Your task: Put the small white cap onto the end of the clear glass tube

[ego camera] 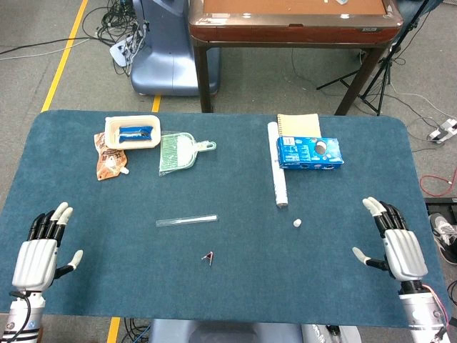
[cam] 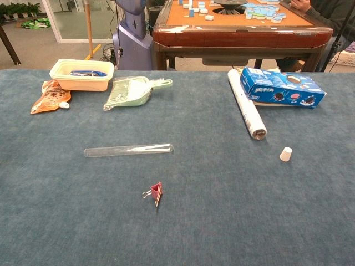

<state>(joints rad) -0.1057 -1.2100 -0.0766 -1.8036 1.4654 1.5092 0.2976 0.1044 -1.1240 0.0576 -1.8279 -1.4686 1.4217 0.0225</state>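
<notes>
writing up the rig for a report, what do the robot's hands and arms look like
Only the head view shows them. The left hand and right hand match: pale grey-white shell over the back, black fingers with white tips, and a white-tipped thumb on a black base. Each sits on a silver-grey wrist section, and thin dark cables run beside the left wrist.

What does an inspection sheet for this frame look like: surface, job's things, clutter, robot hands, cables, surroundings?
Surface: blue cloth table, flat.
Job's things: clear glass tube lies on its side mid-table; small white cap sits apart to its right, not fitted.
Clutter: red binder clip, green dustpan, cream tray, orange pouch, white roll, blue cookie box, notebook.
Robot hands: left robot hand and right robot hand are open at the near corners, holding nothing.
Cables: tangle on the floor behind the table.
Surroundings: wooden game table, tripod legs, yellow floor line.
</notes>
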